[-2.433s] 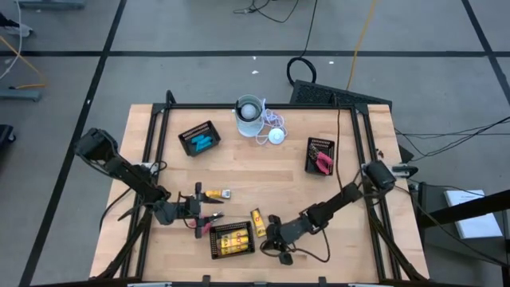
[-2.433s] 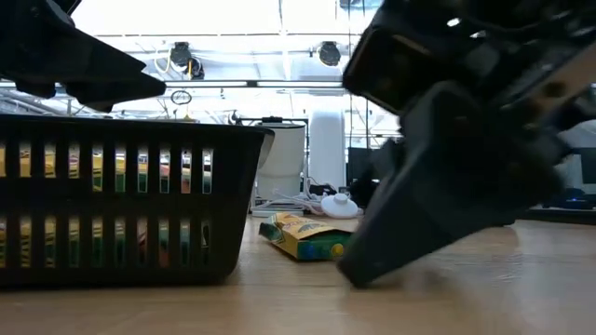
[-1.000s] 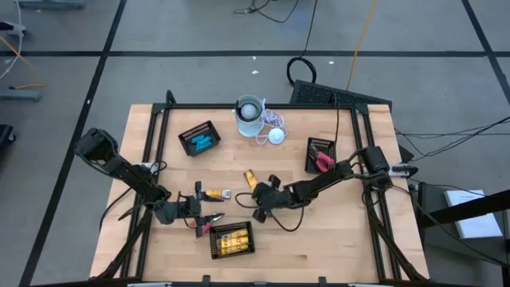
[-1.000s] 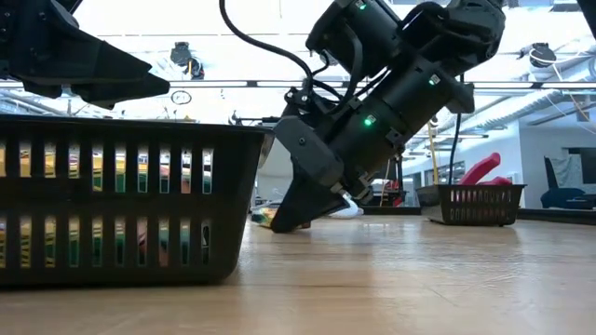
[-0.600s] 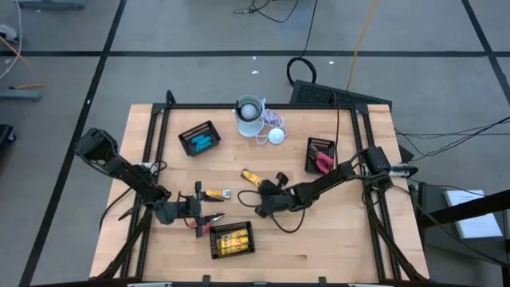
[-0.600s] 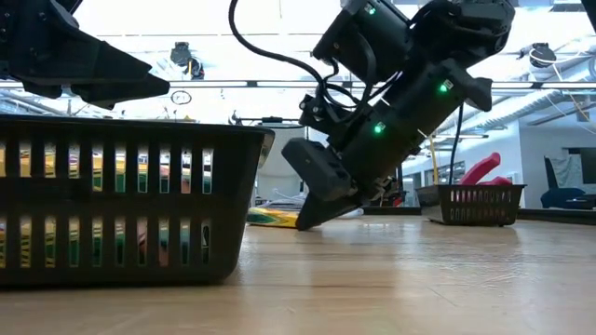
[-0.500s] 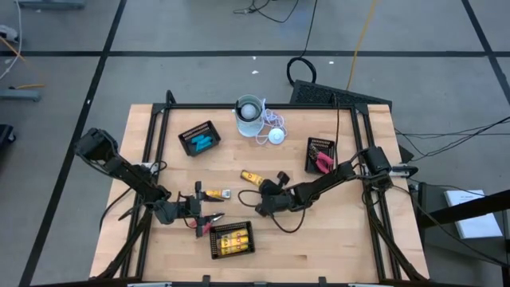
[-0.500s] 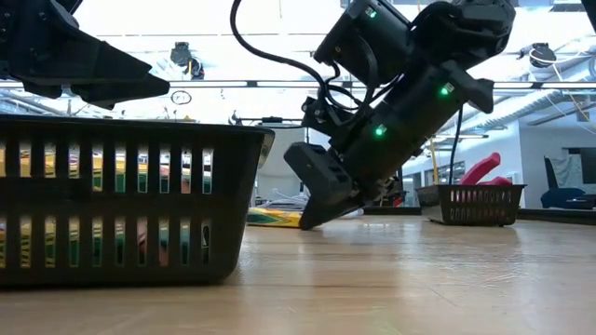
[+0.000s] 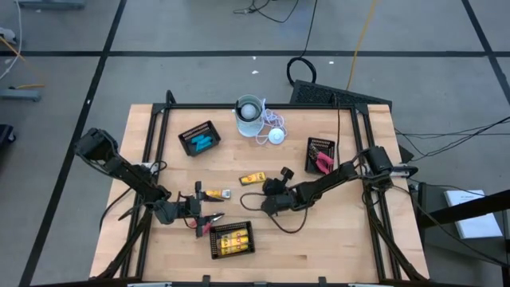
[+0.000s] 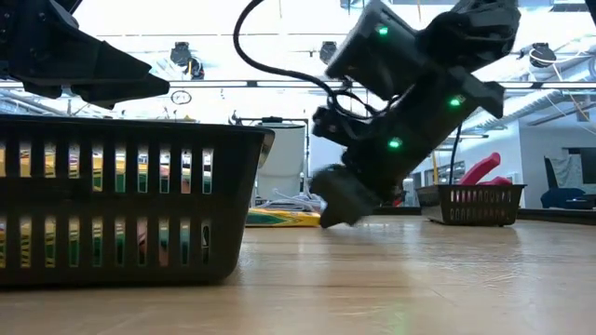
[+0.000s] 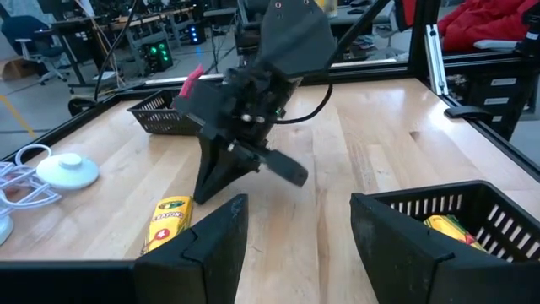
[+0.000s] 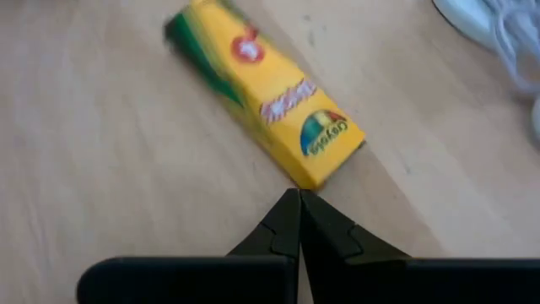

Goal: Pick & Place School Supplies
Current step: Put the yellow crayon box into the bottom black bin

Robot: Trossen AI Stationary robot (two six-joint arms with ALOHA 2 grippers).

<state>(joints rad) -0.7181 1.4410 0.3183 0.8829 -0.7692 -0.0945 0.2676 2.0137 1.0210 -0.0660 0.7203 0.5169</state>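
Note:
A yellow crayon box (image 9: 253,178) lies flat on the table near its middle, also seen in the right wrist view (image 12: 266,105) and the low view (image 10: 279,217). My right gripper (image 9: 269,188), fingers shut, stands at the box's right end. My left gripper (image 9: 201,209) waits open at the table's near left, nothing between its fingers (image 11: 295,245). A yellow piece (image 9: 215,193) and a red-handled tool (image 9: 213,217) lie on the wood by its fingertips. A black tray (image 9: 232,240) holds yellow boxes. My right gripper's shut fingertips (image 12: 299,201) meet the crayon box at a corner of its short end (image 12: 314,176). They come slanting down from the table's right, roughly along the box. The box lies flat on the wood.
A tray with blue sticks (image 9: 199,139) stands far left, and a tray with red tools (image 9: 320,156) far right. A white cup (image 9: 249,113) and a white corded disc (image 9: 276,135) sit at the far edge. The black tray's wall (image 10: 121,200) fills the low view's left.
My right gripper, still shut, has turned at the wrist and moved well toward the table's far side. The crayon box has turned about on the table, from slanting to lying nearly left to right, and has slid slightly right.

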